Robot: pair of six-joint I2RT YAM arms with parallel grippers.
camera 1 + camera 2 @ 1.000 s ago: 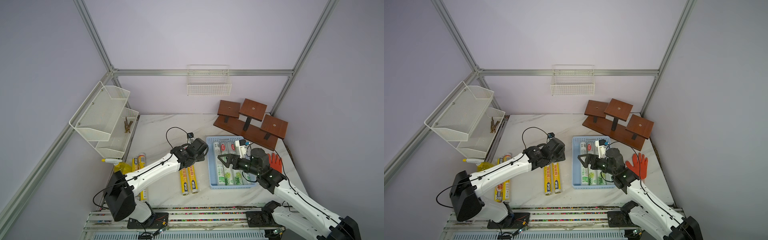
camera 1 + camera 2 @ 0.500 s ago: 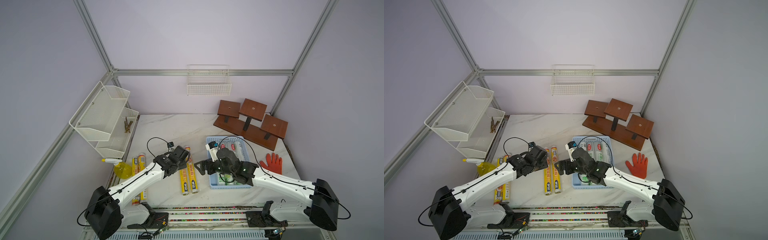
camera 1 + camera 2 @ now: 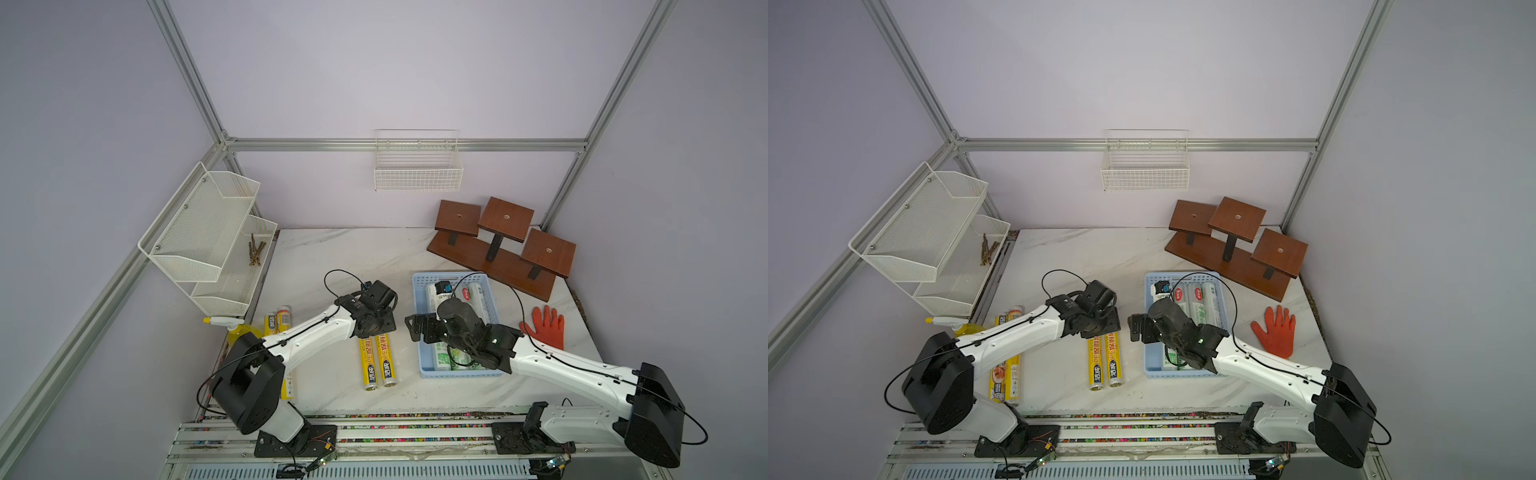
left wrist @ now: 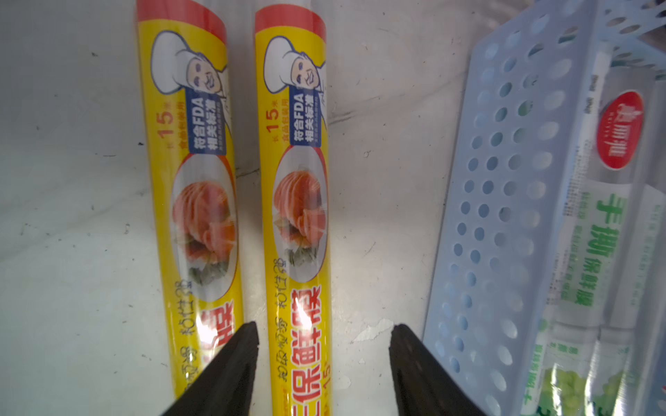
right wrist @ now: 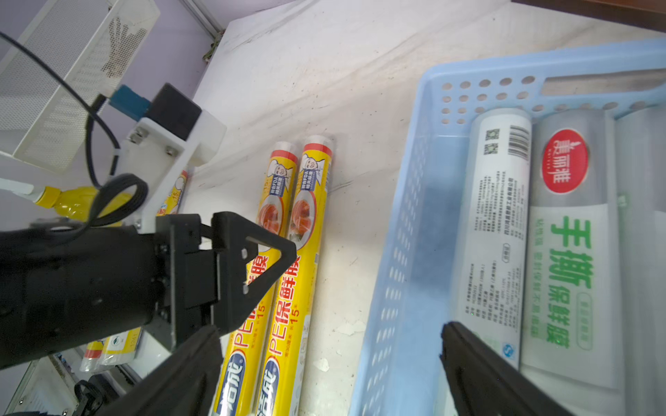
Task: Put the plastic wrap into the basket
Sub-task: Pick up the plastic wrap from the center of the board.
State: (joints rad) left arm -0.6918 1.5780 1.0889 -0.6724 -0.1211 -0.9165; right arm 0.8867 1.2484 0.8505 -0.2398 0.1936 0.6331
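Two yellow plastic wrap rolls (image 3: 378,361) (image 3: 1104,359) lie side by side on the table, left of the light-blue basket (image 3: 457,372) (image 3: 1183,373). My left gripper (image 4: 324,335) (image 3: 376,328) is open, its fingers astride the roll (image 4: 293,216) nearer the basket wall (image 4: 504,180); that roll lies against neither pad. White, green-printed rolls (image 3: 473,295) (image 5: 565,252) lie in the basket. My right gripper (image 5: 329,335) (image 3: 415,332) is open wide and empty, straddling the basket's left wall (image 5: 407,252). Two more yellow rolls (image 3: 276,322) (image 3: 1009,374) lie at the far left.
A yellow spray bottle (image 3: 235,328) stands beside the white mesh tiered shelf (image 3: 208,241). A wooden stepped stand (image 3: 498,245) sits behind the basket, and an orange glove (image 3: 544,328) to its right. A white wire basket (image 3: 417,166) hangs on the back wall.
My right gripper has swung from above the basket's middle to its left wall. My left gripper has come over the pair of yellow rolls, with its jaws a little wider.
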